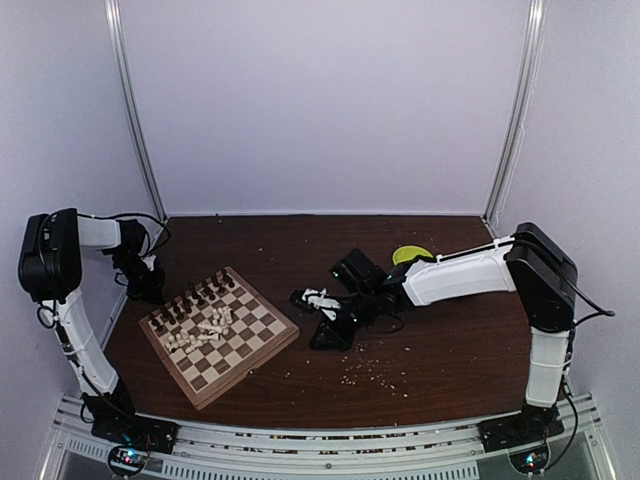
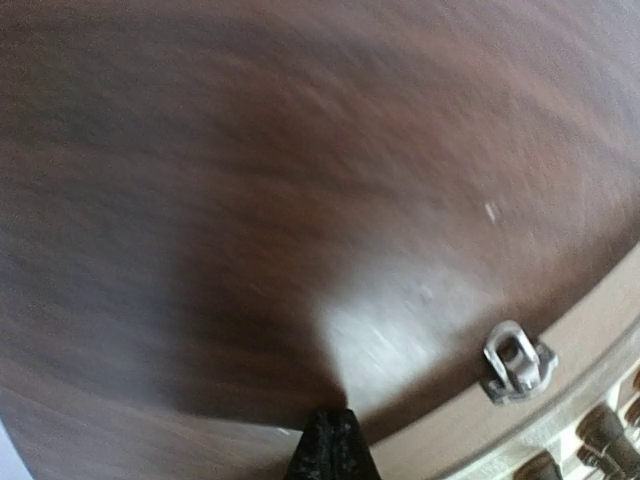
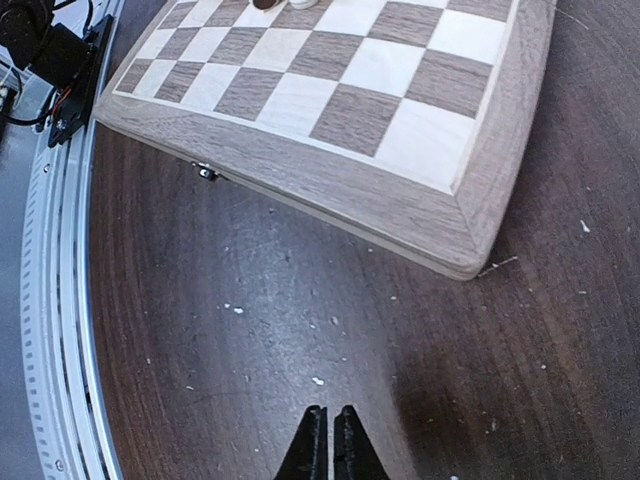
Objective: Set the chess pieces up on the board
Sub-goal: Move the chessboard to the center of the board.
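Chess pieces (image 1: 205,322) all sit on the board (image 1: 247,352), which lies on the left half of the dark wooden table (image 1: 450,340). The dark ones stand in rows along its far-left edge, and the cream ones are bunched loosely near the middle. The dark ones are upright, while a few of the cream ones lie on their sides.

The right gripper (image 3: 330,445) hovers low over the bare table, its fingertips drawn in to a thin slit with nothing visible between them. From it the board lies straight ahead and toward the robot's left, with one corner and a side edge turned toward the fingers. The cream cluster is well beyond that edge, several squares in.

The left gripper (image 2: 330,445) is closed tight and empty. It is moving just beside the board's far-left side, close to a small metal latch (image 2: 517,360). It is probably the nearer arm to the dark rows, while the right arm faces the open side of the cream cluster.

A green plate (image 1: 410,255) and scattered white crumbs (image 1: 375,372) lie apart from the board. No brand, label or writing can be read.
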### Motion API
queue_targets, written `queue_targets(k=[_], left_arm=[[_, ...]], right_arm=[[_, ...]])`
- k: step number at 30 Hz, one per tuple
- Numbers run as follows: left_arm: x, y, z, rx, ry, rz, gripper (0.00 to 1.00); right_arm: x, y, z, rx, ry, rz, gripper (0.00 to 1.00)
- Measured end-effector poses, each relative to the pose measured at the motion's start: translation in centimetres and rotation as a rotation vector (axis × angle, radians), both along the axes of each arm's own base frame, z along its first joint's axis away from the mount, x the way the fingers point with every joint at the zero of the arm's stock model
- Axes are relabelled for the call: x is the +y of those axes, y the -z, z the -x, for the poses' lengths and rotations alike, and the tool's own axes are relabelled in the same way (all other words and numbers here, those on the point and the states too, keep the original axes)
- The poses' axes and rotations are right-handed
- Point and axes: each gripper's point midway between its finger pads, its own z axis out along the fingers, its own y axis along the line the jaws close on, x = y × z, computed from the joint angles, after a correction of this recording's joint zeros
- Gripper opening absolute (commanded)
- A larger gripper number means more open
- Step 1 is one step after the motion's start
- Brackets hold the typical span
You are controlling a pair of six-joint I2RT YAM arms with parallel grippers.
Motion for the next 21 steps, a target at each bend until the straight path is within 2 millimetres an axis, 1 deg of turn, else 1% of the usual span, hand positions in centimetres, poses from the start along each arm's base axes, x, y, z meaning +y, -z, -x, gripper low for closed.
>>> queue_targets(k=[3,6,10,14,17,19,21], left_arm=[[-1.4,0.0,0.7,0.011,0.028,-0.003,0.0],[-2.9,0.0,0.8,0.01,0.063,0.008,0.0],[-5.3,0.0,1.1,0.012,0.108,0.031,0.0],[-8.1,0.0,1.7,0.022,0.156,0.071,0.0],[-10.1,0.0,2.4,0.03,0.179,0.102,0.0],[-11.0,0.0,2.9,0.038,0.185,0.116,0.0],[-11.6,0.0,3.5,0.048,0.179,0.12,0.0]], right_arm=[[-0.9,0.0,-1.2,0.016,0.028,-0.006,0.04],[-2.4,-0.2,-3.2,0.034,0.079,-0.019,0.04],[-4.9,-1.2,-5.9,0.058,0.162,-0.05,0.04],[-6.9,-2.3,-8.1,0.069,0.236,-0.084,0.04],[-8.3,-2.9,-9.4,0.078,0.284,-0.103,0.04],[-9.0,-3.3,-9.8,0.081,0.305,-0.112,0.03],[-9.3,-3.5,-9.8,0.081,0.313,-0.118,0.02]])
